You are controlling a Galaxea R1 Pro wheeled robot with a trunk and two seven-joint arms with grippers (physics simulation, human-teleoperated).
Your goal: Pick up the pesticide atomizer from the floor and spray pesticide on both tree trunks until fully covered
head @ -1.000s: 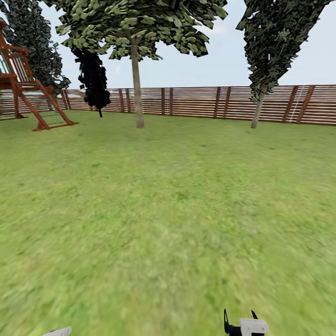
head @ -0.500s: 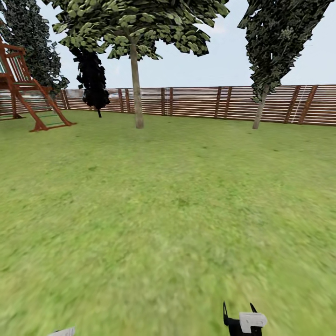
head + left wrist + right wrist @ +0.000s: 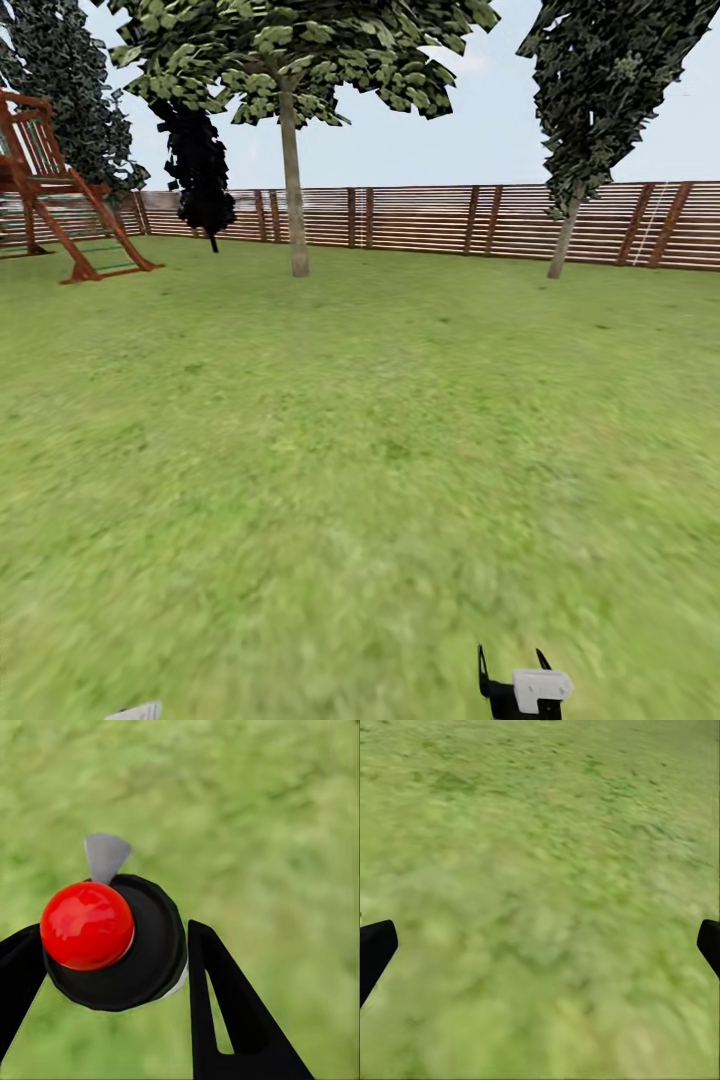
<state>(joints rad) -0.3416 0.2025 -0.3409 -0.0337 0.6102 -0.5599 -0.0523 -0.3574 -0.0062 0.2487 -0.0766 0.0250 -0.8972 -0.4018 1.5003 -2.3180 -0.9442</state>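
The left gripper point(image 3: 112, 967) is clamped on the pesticide atomizer point(image 3: 112, 945), seen end-on, red cap toward the camera, grey nozzle jutting sideways over the lawn point(image 3: 360, 450). The right gripper point(image 3: 540, 945) hangs spread wide. Farther off stand two upright tree trunks point(image 3: 293, 190) point(image 3: 563, 240) before the fence point(image 3: 450, 220).

The lawn point(image 3: 360, 450) is blurry mottled green and yellow-green. The fence point(image 3: 450, 220) is brown with horizontal slats. Both tree trunks point(image 3: 294, 190) are pale grey-brown, under dark green angular leaves; a narrower tree point(image 3: 200, 170) is nearly black. The play frame point(image 3: 50, 190) is reddish-brown. The atomizer point(image 3: 120, 945) has a glossy red ball on a black round top with a grey nozzle, between the left hand's black fingers point(image 3: 232, 1020). The right hand point(image 3: 512, 685) is black with a white block.
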